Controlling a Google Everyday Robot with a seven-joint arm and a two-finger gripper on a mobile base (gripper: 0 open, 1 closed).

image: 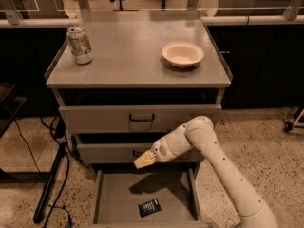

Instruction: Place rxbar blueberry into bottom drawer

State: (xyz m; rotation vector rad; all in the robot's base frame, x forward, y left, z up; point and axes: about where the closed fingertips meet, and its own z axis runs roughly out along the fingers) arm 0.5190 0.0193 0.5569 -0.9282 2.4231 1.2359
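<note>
The rxbar blueberry (149,207), a small flat dark navy bar with white lettering, lies on the floor of the bottom drawer (114,198), which is pulled out and shows a flat grey interior. My gripper (142,161) hangs above the drawer's back part, in front of the middle drawer's face, with nothing in it. It is up and to the left of the bar, apart from it. The white arm reaches in from the lower right.
A soda can (80,45) stands at the cabinet top's left. A cream bowl (183,54) sits at its right. The two handled upper drawers (140,118) are closed. A black pole and cables (50,184) lie on the floor at the left.
</note>
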